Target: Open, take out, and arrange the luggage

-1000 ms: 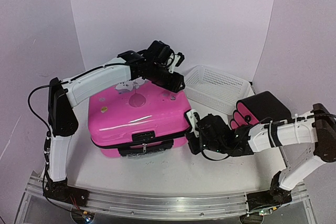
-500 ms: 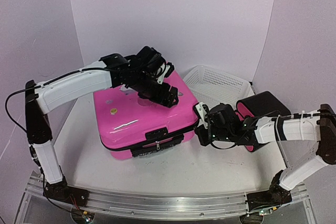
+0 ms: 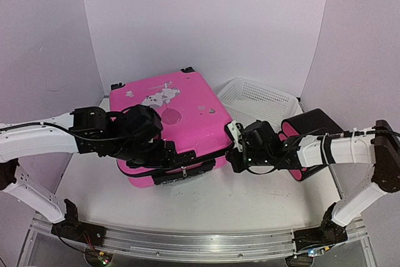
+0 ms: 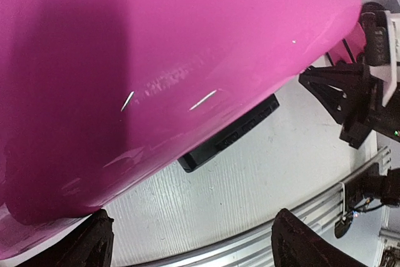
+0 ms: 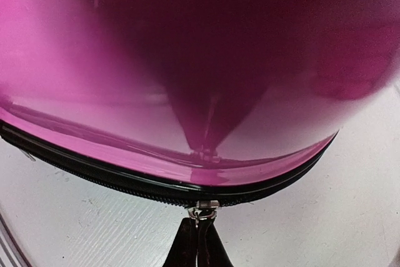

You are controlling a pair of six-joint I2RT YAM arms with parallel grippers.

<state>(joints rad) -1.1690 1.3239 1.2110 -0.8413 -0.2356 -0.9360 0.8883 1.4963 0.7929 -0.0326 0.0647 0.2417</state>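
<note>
Right gripper (image 5: 199, 232) is pinched shut on the zip pull (image 5: 202, 206) at the case's right side. Left gripper (image 4: 194, 245) gapes wide by the front edge. Luggage (image 3: 187, 114) lies flat mid-table (image 3: 250, 198) and looks zipped, so I reckon opening, unpacking and arranging are all left.

Bright-pink hard-shell luggage (image 3: 178, 117) lying flat before me, lid down, cartoon print on top, black zip trim, wheels at far edge.

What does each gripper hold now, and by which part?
The right gripper pinches the zip pull of the luggage. The left gripper is open and holds nothing.
</note>
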